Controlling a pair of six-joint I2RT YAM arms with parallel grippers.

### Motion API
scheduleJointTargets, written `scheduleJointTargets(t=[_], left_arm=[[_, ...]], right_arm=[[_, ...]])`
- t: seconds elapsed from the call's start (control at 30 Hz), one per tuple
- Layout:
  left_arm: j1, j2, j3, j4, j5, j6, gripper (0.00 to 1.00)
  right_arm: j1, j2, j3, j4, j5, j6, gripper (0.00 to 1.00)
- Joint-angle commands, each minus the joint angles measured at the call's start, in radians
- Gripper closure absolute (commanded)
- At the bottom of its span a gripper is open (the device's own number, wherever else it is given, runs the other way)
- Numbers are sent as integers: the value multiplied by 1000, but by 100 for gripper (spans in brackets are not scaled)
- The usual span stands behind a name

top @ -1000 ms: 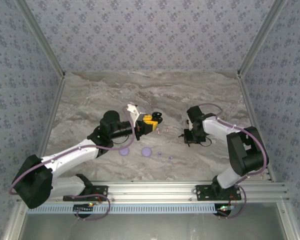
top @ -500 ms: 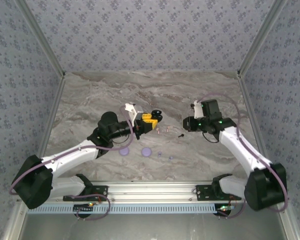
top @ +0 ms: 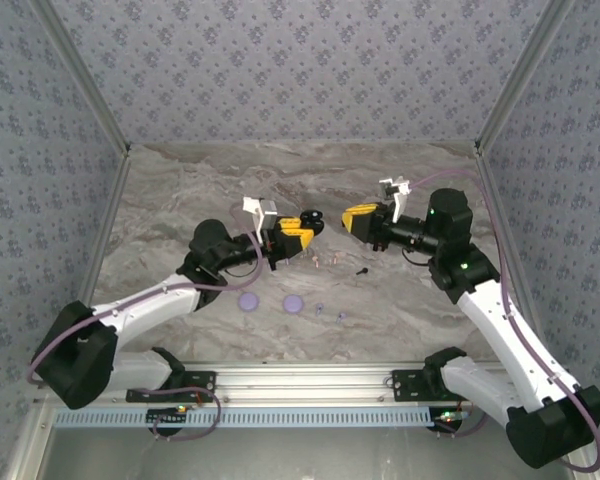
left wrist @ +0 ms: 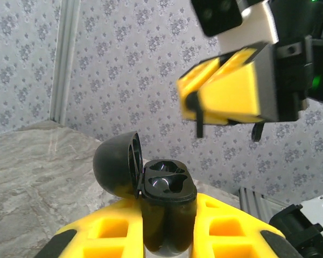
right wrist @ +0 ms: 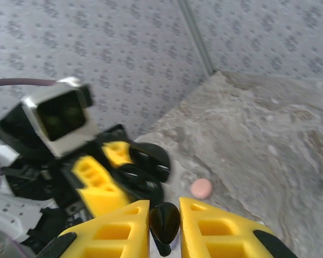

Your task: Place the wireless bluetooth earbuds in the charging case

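Top external, left claw [top: 298,236] clamps charging case [left wrist: 167,185], right claw [top: 352,218] pinches earbud [right wrist: 164,221], gap between.

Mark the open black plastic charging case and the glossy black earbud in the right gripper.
open black plastic charging case [left wrist: 167,181], left wrist view, on its socketed top face.
glossy black earbud [right wrist: 164,221], right wrist view, on its rounded body.

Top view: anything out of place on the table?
Yes: one tiny black earbud lies loose on the marble table, apart from the open black case clamped in the left gripper.
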Motion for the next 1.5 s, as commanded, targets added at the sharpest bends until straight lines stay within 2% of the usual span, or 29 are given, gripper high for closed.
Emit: scheduleJointTargets(t=[0.0,0.5,1.0,1.47], left_arm=[[1,14,57,75,56,-33,100],[-20,43,91,48,85,-14,100],[-28,49,95,42,92,6,100],[-30,45,96,48,88,17,100]], right_arm=[[48,-6,55,52,-22,5,79],[132,72,86,24,20,-38,79],[134,79,82,-4,90,-45,79],[133,98,80,-31,55,-30,79]])
